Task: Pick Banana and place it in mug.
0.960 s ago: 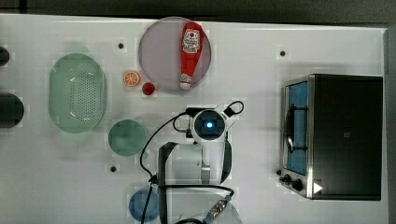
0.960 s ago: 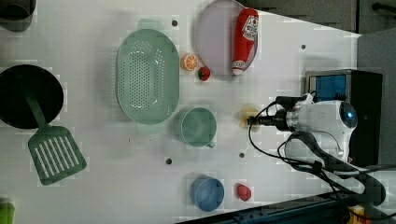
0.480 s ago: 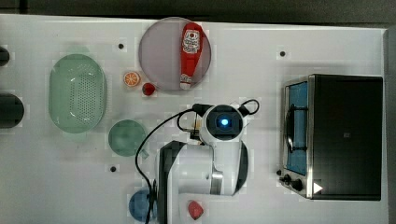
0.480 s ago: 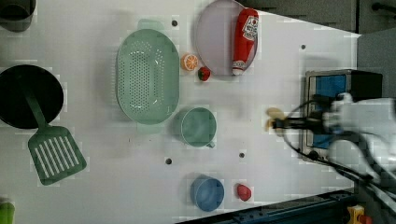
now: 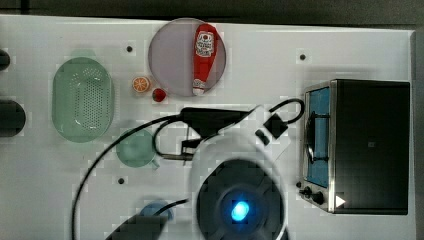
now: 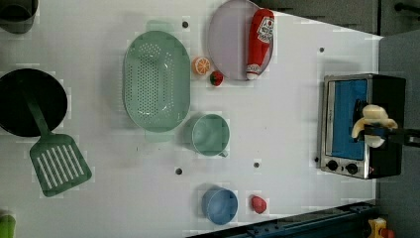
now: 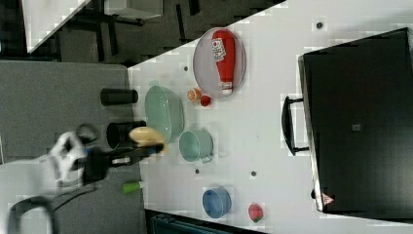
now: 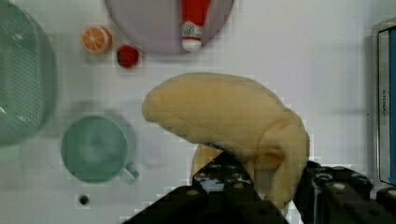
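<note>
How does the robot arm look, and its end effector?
The arm has white rounded links. A round black part with a glowing blue light faces the top view. Black cables loop beside it. The end effector is black, with blocky fingers.

A ketchup bottle (image 5: 204, 56) lies on a round plate (image 5: 167, 55), with an orange slice (image 5: 141, 84) and strawberry (image 5: 159, 94) beside it.

The gripper (image 8: 261, 186) holds the banana (image 8: 229, 126) between its black fingers (image 8: 224, 186), high above a white table (image 8: 289, 56). Below sit the empty mug (image 8: 95, 149), a green colander (image 8: 21, 74), an orange slice (image 8: 96, 39), a strawberry (image 8: 127, 56) and a ketchup bottle (image 8: 194, 21) lying on a plate (image 8: 140, 23).
</note>
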Tool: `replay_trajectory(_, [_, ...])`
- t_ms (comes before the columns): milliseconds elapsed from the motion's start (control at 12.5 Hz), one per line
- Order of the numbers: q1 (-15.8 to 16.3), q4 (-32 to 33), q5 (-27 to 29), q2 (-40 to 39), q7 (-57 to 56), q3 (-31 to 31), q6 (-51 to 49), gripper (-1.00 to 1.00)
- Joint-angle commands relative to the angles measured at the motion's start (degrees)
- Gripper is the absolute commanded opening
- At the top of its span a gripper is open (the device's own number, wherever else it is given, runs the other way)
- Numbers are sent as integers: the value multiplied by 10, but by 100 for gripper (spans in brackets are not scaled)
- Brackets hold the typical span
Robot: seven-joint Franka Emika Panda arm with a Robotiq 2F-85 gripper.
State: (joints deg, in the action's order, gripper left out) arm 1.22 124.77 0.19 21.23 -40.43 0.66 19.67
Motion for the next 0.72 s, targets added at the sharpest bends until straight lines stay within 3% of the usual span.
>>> replay_trajectory(80, [25,20,-4,-60,119,-80,-18,-46])
replay_trajectory(400, [35,45,83,-61,307,-182,-3,-46])
replay_trajectory(720, [35,110,91,-80,423,-240,129,-46])
